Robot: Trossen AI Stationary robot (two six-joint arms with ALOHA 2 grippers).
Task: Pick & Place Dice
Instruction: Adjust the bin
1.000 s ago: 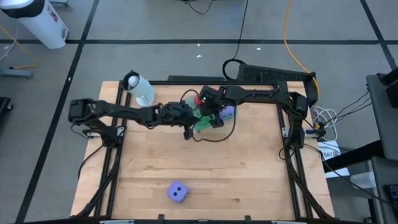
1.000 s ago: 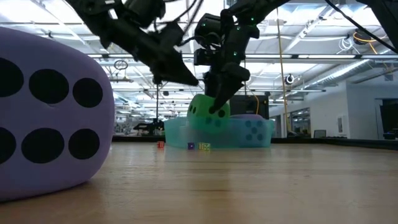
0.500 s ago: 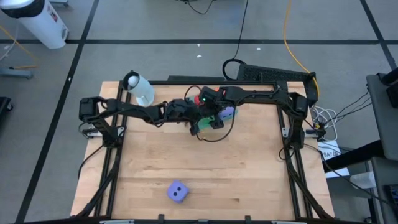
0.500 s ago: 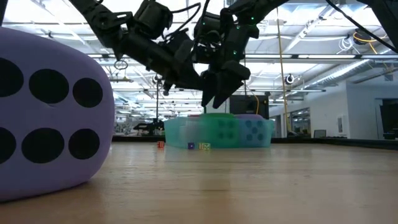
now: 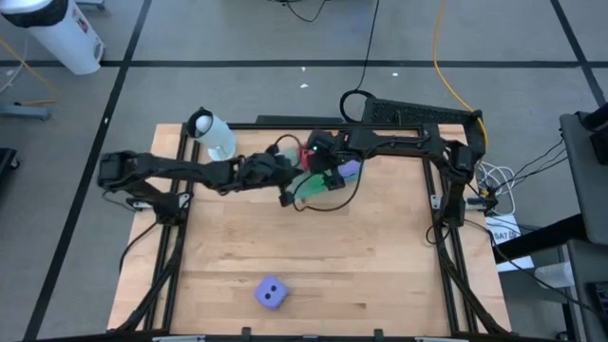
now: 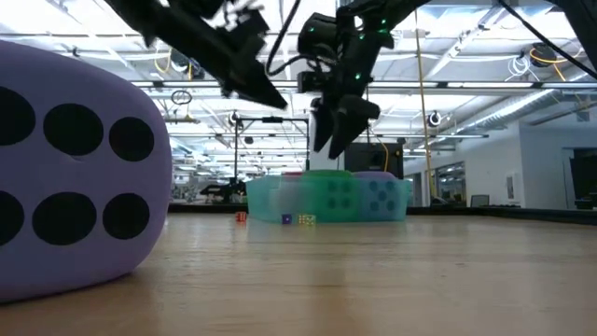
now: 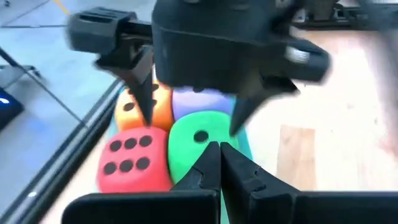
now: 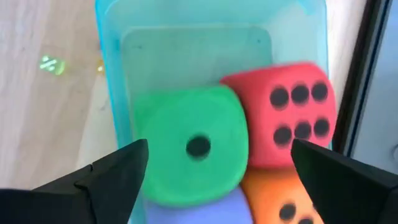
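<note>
A translucent blue-green tray (image 8: 205, 37) at the table's far middle holds a green die (image 8: 193, 146), a red die (image 8: 283, 118), an orange die (image 8: 280, 199) and a purple-blue die (image 8: 186, 214), packed side by side on the tray's floor. My right gripper (image 8: 219, 149) hangs open above them, its fingers on either side of the green die and clear of it. My left gripper (image 7: 219, 152) is shut and empty, just above and to the left of the tray (image 5: 318, 190). Another purple-blue die (image 5: 271, 293) rests on the table near the front edge.
A clear plastic cup (image 5: 214, 136) stands upright at the table's far left corner. Between the tray and the lone purple-blue die (image 6: 75, 168) the wooden tabletop (image 5: 313, 247) is bare but for a few tiny dice near the tray. Black frame rails (image 5: 446, 247) run along the table's left and right sides.
The green die stood tilted above the tray's rim at my right gripper's fingers; it now sits down inside the tray. My left gripper has risen a little, still shut.
</note>
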